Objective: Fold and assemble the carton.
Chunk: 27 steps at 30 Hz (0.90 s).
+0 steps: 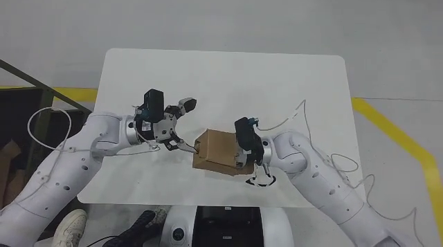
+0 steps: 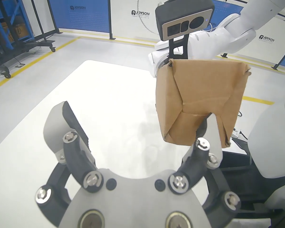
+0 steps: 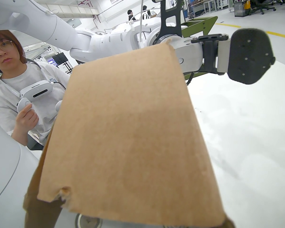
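Near the middle of the white table [image 1: 228, 74], the carton [image 1: 218, 149] is found between the two arms as a brown, partly formed box. Its closed end, where the flaps are folded over one another along diagonal creases, faces the left gripper [image 1: 188, 125]. That arm's wrist view shows the flaps overlapping but not lying flat, with one corner gaping.

The right gripper [image 1: 243, 153] meets the carton at the opposite end, evidently to steady it against a push from the other side. The cardboard panel covers most of the contact, but this tool is clamped on the board. The carton does not rest on the table but is held well above it.

The left gripper is spread wide. One of its fingers [image 2: 211, 141] touches the lower part of the folded end, and the other stands well apart over bare table. This posture suggests the finger serves as a pressing tool rather than a pincer. The flaps are likely being tucked home, the step that would lock this end.
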Available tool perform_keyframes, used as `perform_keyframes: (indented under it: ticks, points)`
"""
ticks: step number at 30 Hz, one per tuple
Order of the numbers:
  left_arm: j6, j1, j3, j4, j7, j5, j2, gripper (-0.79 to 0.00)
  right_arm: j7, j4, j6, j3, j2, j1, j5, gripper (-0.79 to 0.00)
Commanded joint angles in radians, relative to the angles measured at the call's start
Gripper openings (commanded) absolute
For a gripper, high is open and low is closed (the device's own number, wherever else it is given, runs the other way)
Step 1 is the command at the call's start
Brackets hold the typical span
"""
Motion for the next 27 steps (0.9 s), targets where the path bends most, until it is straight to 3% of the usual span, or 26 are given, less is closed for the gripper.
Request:
perform_keyframes:
  ticks: [1,10,27]
  points:
    - [-0.004,-0.001,0.001,0.000,-0.004,-0.001,-0.003,0.000,0.003,0.003,0.002,-0.004,-0.002,0.004,0.003,-0.785]
    - [-0.011,-0.006,0.005,0.002,-0.021,0.000,-0.018,0.000,0.008,0.009,0.007,-0.005,-0.006,0.011,0.004,-0.785]
    - [-0.008,0.060,-0.100,0.011,0.004,-0.002,-0.022,0.000,0.026,-0.010,0.011,0.022,0.001,-0.011,-0.003,-0.785]
